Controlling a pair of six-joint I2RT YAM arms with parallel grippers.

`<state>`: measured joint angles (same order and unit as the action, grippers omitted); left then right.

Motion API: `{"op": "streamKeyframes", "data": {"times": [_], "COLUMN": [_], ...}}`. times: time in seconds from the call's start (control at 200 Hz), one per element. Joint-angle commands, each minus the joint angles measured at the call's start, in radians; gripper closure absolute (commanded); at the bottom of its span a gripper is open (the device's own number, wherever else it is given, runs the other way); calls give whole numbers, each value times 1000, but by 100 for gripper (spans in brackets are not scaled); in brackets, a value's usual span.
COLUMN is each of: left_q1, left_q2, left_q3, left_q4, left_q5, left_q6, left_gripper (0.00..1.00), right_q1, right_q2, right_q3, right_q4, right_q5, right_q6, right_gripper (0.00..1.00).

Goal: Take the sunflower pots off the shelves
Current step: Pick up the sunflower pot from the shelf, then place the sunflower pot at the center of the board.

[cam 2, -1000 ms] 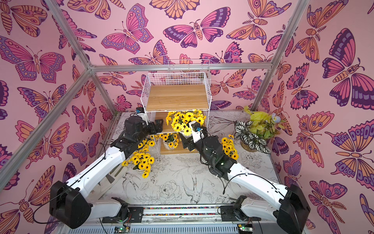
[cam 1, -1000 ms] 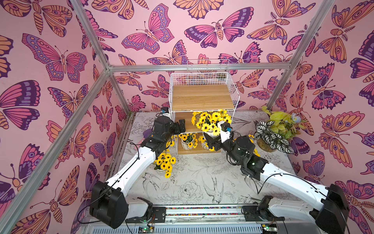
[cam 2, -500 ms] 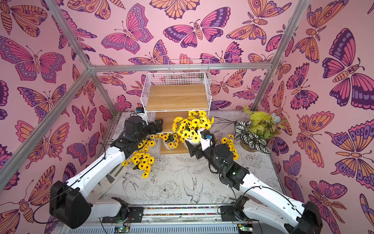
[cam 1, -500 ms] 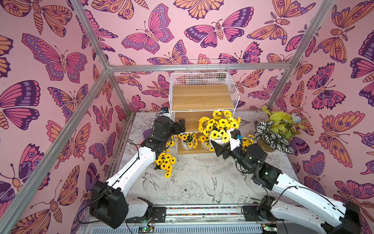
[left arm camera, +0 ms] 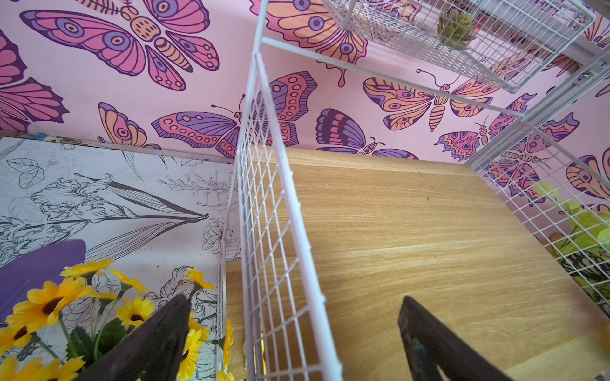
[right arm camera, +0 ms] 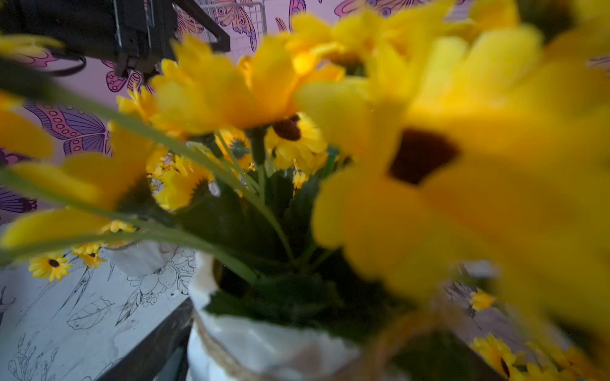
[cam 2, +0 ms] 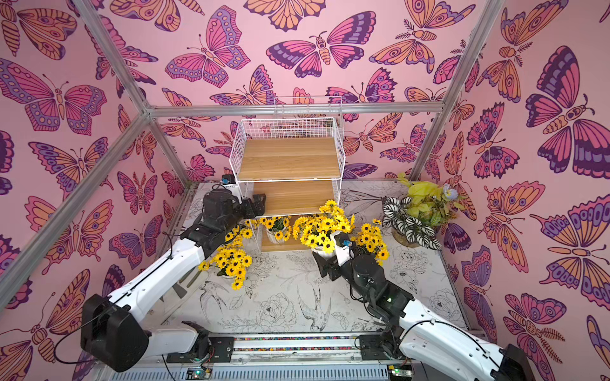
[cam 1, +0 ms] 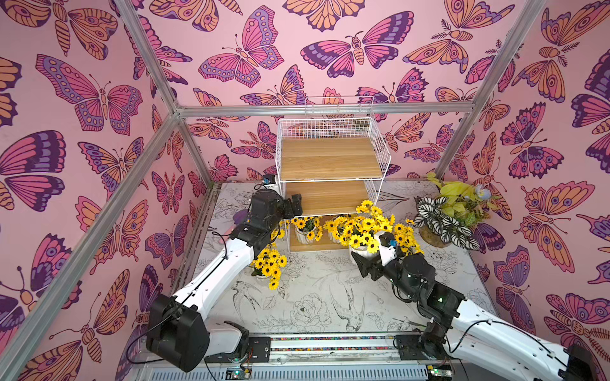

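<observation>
The shelves [cam 1: 330, 171] [cam 2: 290, 165] stand at the back, their top and middle boards bare. My right gripper [cam 1: 362, 256] [cam 2: 325, 260] is shut on a sunflower pot [cam 1: 363, 229] [cam 2: 325, 227] [right arm camera: 264, 339], held low in front of the rack's right front corner; whether it touches the table is unclear. Two sunflower pots sit on the bottom shelf. Others stand on the table: one [cam 1: 267, 264] beside my left arm, one [cam 1: 404, 234] behind my right wrist. My left gripper [cam 1: 295, 206] [left arm camera: 293, 330] is open, in front of the rack's wire side panel [left arm camera: 280, 231] at the top board.
A striped-leaf and lime-green plant [cam 1: 442, 224] stands at the right back. A purple object [left arm camera: 33, 264] lies on the table left of the rack, by more sunflowers [left arm camera: 49, 306]. A small wire basket with a green succulent [left arm camera: 455, 28] hangs above the rack.
My right gripper has drawn the sunflower pot out of the middle shelf, forward, rightward and down towards the table. The left arm has stayed where it was.
</observation>
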<state>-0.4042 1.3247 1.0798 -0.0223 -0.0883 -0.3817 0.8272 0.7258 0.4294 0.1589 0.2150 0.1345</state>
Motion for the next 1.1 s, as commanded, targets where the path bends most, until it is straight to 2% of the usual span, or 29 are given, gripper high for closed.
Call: {"op": "streamKeyframes", "data": {"times": [0.0, 0.345, 0.646, 1.016, 1.097], "left_q1": [10, 10, 10, -13, -23], "left_q2": [9, 4, 2, -41, -102], "left_q3": [-14, -43, -77, -142, -169], "left_q4": [34, 45, 70, 68, 64], "left_q5": [15, 27, 41, 73, 76], "left_q6": [5, -9, -28, -45, -44], "left_gripper": [2, 2, 2, 0, 0], "right_q1": [4, 6, 4, 5, 4], "right_q2": [-42, 6, 139, 171, 164], "right_q3": [-23, -171, -246, -296, -322], "right_q4": [84, 191, 279, 228, 234], "right_q5": [53, 121, 205, 284, 284], "right_q6": [39, 115, 178, 222, 236], "right_gripper": [93, 93, 93, 91, 90]}}
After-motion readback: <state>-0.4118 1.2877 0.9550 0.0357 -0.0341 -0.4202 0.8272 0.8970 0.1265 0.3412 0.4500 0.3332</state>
